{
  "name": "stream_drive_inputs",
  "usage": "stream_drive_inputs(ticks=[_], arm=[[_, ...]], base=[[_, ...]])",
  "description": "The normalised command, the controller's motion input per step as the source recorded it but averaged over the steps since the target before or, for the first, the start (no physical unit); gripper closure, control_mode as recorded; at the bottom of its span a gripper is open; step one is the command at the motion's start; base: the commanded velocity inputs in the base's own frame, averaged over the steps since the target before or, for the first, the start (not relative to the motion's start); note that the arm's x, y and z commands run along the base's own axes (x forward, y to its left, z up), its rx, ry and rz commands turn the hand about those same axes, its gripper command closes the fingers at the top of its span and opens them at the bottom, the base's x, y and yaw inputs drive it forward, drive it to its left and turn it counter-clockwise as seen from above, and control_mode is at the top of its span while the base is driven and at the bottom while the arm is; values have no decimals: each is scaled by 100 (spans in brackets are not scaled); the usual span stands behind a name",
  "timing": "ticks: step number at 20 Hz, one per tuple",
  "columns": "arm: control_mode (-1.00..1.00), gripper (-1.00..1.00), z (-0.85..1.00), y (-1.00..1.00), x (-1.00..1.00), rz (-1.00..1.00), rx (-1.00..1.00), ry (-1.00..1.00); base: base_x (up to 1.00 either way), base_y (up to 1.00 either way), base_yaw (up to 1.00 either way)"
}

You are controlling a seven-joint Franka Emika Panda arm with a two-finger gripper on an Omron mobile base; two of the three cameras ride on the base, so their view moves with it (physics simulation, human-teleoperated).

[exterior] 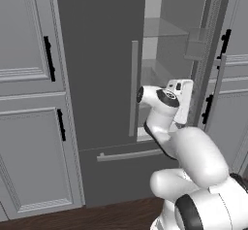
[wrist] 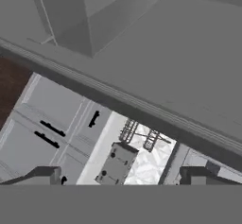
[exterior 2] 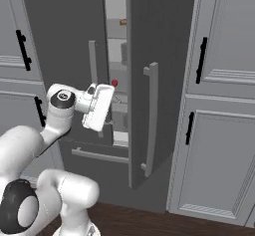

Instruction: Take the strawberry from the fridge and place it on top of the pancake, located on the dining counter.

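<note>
**Reaching into the open fridge for the strawberry**

Hovering at the gap of the fridge (exterior 2: 64, 31), the gripper (wrist: 120, 178) is standing with its jaws spread wide and holding nothing. In the hand view the two dark fingertips (wrist: 45, 175) are rising well apart at the bottom edge, with a sloping grey fridge panel beyond them and no fruit between them. In the right base view the white hand is sitting just in front of the opening, between the shut left door and the swung-out right door (exterior 2: 149, 70) with its long bar handle (exterior 2: 153, 118).

The strawberry (exterior 2: 114, 83) is showing as a tiny red dot inside the fridge, near the front edge of a shelf (exterior 2: 119, 108) and just beside the top corner of the hand in the right base view. Whether it is resting on that shelf or on a higher one is too small to tell.

Judging by its look, the fruit is going to be light, soft and easily bruised, and far narrower than the open jaws. Taking it across its widest part, with the pads closing gently and squarely, looks the safest hold; a pinch near the tip is likely to squirt it away across the glass. The hand is not yet lined up on it.
</note>
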Motion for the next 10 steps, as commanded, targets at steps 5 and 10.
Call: stream_drive_inputs(ticks=[5, 10], arm=[[-100, -100, 3, -31, 81, 0, 0, 49], [-100, -100, -5, 12, 45, 4, -5, 25]], base=[[0, 0, 0], [0, 0, 0]])
